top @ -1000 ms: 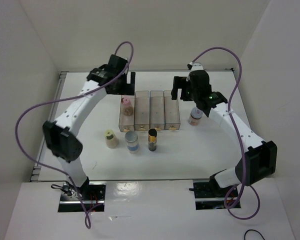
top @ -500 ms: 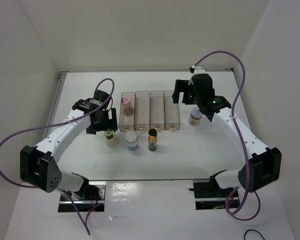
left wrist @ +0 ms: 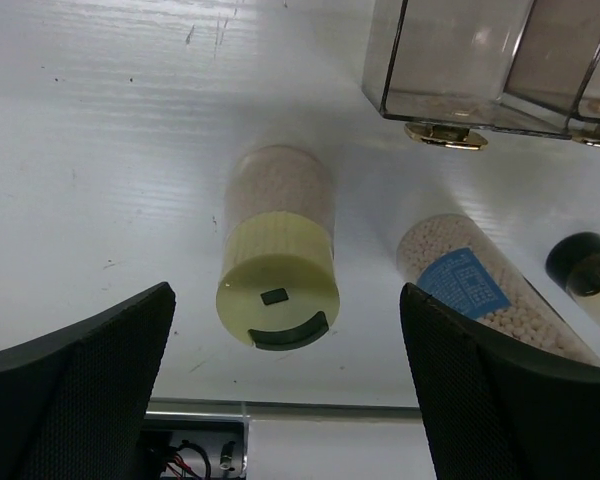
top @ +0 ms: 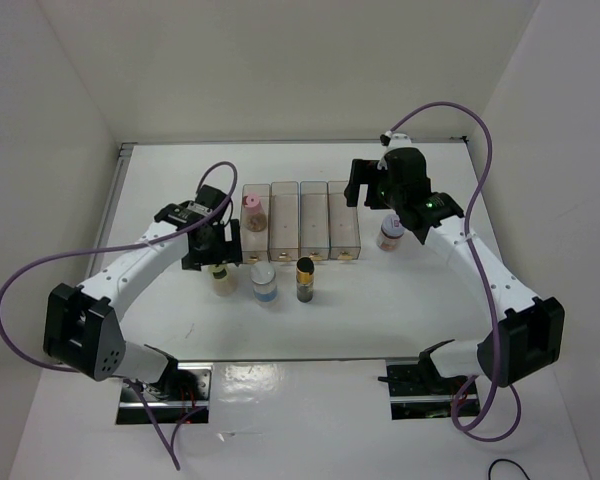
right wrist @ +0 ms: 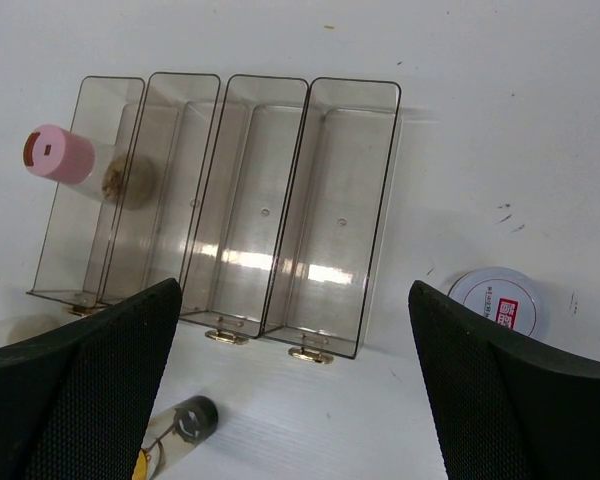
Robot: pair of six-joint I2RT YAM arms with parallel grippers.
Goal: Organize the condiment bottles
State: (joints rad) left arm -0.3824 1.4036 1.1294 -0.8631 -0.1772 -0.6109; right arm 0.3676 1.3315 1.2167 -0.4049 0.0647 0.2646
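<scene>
one of the five condiment bottles is stored and four wait outside, so the sorting looks barely begun.

top external view: the pink-capped jar stands in the leftmost bin of four clear bins set side by side mid-table, toward the far edge. the other three bins hold nothing. three jars stand in a row on the table, on the near-edge side of the bins: the yellow-green jar, the pale blue-white jar and the dark jar. the lavender-grey jar stands alone just beside the rightmost bin, on its right-edge side. the left jaws hang over the yellow-green jar; the right jaws hover near the bins' far ends.

left wrist view: the left jaws are spread wide on either side of the yellow-green jar, touching nothing.

right wrist view: four bins are counted, with pink in an end one. the right jaws are released and grasp nothing.
</scene>
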